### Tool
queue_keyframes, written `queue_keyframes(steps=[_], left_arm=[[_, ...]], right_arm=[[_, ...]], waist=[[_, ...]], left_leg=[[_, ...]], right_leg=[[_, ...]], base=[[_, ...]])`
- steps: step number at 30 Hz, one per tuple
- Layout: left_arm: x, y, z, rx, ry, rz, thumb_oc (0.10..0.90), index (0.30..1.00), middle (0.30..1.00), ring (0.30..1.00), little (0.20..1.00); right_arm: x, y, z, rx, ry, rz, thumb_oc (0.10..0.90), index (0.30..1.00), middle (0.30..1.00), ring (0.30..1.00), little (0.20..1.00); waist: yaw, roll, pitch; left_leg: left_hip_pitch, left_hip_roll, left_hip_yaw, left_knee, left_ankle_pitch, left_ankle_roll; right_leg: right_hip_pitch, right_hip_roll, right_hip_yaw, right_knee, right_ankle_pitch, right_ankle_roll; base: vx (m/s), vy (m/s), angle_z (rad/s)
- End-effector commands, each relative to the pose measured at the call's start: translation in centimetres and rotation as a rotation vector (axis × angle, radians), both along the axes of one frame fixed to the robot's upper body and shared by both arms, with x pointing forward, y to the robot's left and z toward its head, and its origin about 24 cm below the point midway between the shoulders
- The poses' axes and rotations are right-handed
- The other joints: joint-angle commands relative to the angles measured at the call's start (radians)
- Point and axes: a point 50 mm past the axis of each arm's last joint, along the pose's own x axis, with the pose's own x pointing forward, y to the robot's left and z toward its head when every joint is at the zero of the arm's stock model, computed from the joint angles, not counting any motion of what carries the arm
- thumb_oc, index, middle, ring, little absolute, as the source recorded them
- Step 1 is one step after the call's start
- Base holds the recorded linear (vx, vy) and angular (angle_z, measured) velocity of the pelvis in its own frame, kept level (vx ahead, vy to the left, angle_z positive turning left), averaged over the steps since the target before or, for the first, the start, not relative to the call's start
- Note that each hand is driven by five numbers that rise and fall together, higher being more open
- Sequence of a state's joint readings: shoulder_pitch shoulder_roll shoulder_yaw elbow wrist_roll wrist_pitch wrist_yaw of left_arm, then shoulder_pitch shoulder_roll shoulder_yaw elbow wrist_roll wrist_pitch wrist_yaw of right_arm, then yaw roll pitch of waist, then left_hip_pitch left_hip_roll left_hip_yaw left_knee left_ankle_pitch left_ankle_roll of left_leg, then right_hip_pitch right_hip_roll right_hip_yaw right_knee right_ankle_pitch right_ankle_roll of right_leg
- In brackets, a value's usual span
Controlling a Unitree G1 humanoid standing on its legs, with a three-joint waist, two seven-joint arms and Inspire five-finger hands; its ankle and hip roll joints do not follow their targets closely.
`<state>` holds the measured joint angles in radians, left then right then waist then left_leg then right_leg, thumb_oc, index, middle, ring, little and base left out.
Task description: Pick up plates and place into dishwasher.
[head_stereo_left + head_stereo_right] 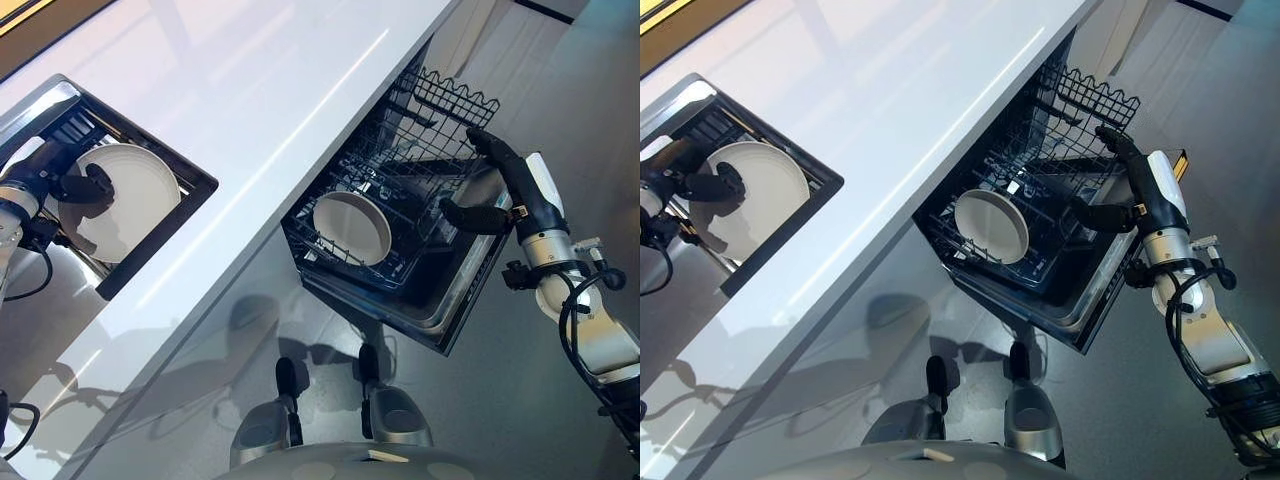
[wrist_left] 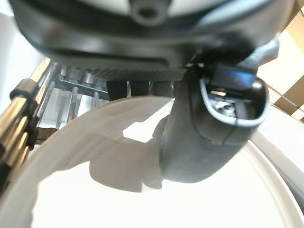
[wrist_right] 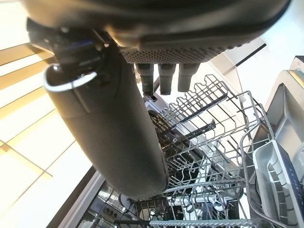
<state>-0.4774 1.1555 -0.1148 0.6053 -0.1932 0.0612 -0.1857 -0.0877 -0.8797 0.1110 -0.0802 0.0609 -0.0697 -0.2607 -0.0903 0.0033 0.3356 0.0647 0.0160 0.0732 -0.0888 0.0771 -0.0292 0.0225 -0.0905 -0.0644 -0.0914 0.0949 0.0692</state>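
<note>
One plate (image 1: pixel 352 226) sits in the dishwasher rack (image 1: pixel 400 190); the left hand (image 1: pixel 75 187) seemingly pinches another plate (image 1: pixel 125 200) in the sink (image 1: pixel 150 235), while the right hand (image 1: pixel 490 185) hangs spread by the rack.

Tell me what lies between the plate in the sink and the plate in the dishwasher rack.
Only bare white counter separates the sink plate from the rack plate, seen in both eye views.

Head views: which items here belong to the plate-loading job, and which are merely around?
Job: plate in the sink, pinched by left hand; plate in the rack; dishwasher rack; right hand, open.
Around: countertop; sink.
</note>
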Motion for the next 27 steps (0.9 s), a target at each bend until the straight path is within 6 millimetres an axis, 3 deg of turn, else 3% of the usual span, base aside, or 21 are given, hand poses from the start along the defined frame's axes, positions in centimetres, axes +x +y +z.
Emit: queue_keyframes(steps=[1,12,23,27], left_arm=[[-0.3,0.3,4.5,0.108,-0.173,-0.015,0.1,0.3,0.3,0.3,0.2],[-1.0,0.1,9.2,0.234,-0.412,0.07,0.1,0.3,0.3,0.3,0.2],[-2.1,-0.9,13.8,0.474,-0.646,0.168,0.1,0.3,0.3,0.3,0.2],[-2.9,-1.5,15.5,0.659,-0.718,0.191,0.1,0.3,0.3,0.3,0.2]], right_arm=[[-0.6,-0.1,4.7,0.016,-0.244,0.048,0.8,0.9,0.9,0.9,0.9],[-1.0,0.6,4.1,0.067,-0.251,0.105,0.8,0.9,0.9,0.9,0.9],[-0.7,1.8,4.6,0.165,-0.267,0.198,0.8,0.9,0.9,0.9,0.9],[-0.8,2.5,5.2,0.218,-0.282,0.269,0.8,0.9,0.9,0.9,0.9]], waist=[[-0.01,0.019,-0.125],[0.003,0.036,-0.174],[0.02,0.044,-0.212],[0.023,0.042,-0.226]], left_leg=[[0.003,-0.066,0.005,0.009,-0.057,0.023],[0.023,-0.067,-0.006,0.004,-0.058,0.015],[0.035,-0.068,-0.022,0.002,-0.06,0.01],[0.032,-0.068,-0.021,0.002,-0.052,0.008]], right_leg=[[0.013,0.037,-0.01,0.015,-0.008,0.049],[0.039,0.038,-0.024,0.013,-0.019,0.05],[0.06,0.04,-0.036,0.013,-0.029,0.046],[0.055,0.04,-0.038,0.014,-0.021,0.044]], base=[[0.01,-0.034,0.0],[-0.01,-0.044,0.01],[-0.01,-0.036,0.05],[-0.01,-0.039,0.07]])
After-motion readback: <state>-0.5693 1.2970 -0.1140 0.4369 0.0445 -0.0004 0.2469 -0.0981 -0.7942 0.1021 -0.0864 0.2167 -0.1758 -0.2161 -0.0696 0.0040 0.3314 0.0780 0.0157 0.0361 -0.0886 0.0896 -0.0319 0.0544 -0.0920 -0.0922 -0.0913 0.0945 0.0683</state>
